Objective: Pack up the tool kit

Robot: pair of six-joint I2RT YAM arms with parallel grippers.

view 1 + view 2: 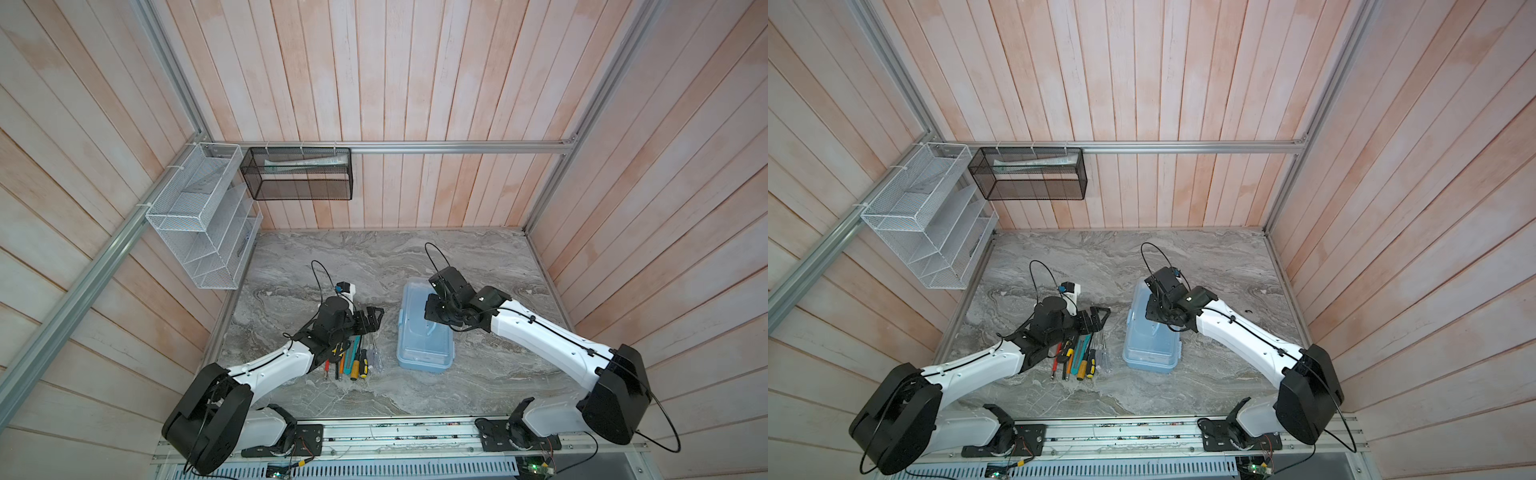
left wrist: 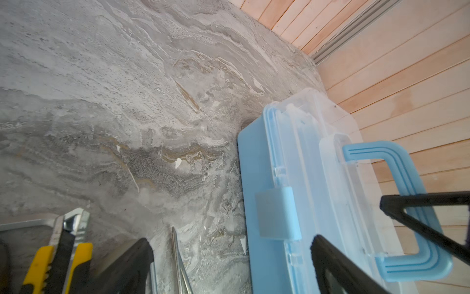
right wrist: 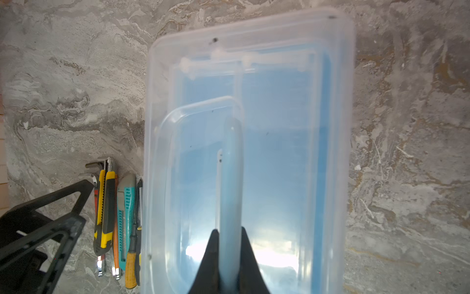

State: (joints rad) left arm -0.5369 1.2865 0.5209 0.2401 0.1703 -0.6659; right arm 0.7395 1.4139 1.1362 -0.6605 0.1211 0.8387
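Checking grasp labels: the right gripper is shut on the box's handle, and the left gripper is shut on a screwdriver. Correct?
Not quite. The left gripper is open and holds nothing, as the right wrist view shows. The right gripper is indeed shut on the box's handle.

Mid desk (image 1: 498, 266) sits box (image 1: 424, 345), long axis 12–6. On desk just beside box, at its 9 o'clock, lies tool row (image 1: 353, 361), shafts parallel w/ it. L gripper (image 1: 375, 318) hangs over row's 12 o'clock end, apart from box. R gripper (image 3: 229, 233) above box, astride its handle (image 3: 231, 165). On wall: rack (image 1: 199, 220) at 10, basket (image 1: 297, 174) at 11 o'clock.
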